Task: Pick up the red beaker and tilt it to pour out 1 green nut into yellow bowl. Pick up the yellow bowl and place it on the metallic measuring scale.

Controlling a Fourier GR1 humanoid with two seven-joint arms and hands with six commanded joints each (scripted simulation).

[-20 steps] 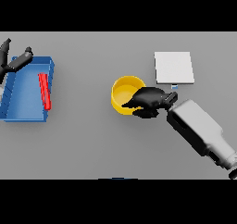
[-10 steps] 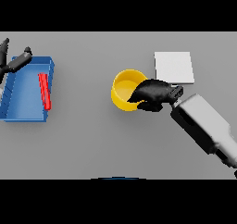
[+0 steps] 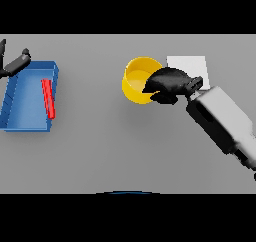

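Now your right hand (image 3: 169,83) grips the yellow bowl (image 3: 136,79) by its right rim, fingers curled over, probably clear of the table. Beside it, rightward, lies the scale (image 3: 187,67). Your left hand (image 3: 14,65) idles, fingers straight, far off.

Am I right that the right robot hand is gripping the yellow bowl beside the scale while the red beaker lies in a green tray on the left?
Not quite: the tray is blue, not green, as the head view shows. The rest holds: the right robot hand grips the yellow bowl beside the scale, and the red beaker lies in that tray.
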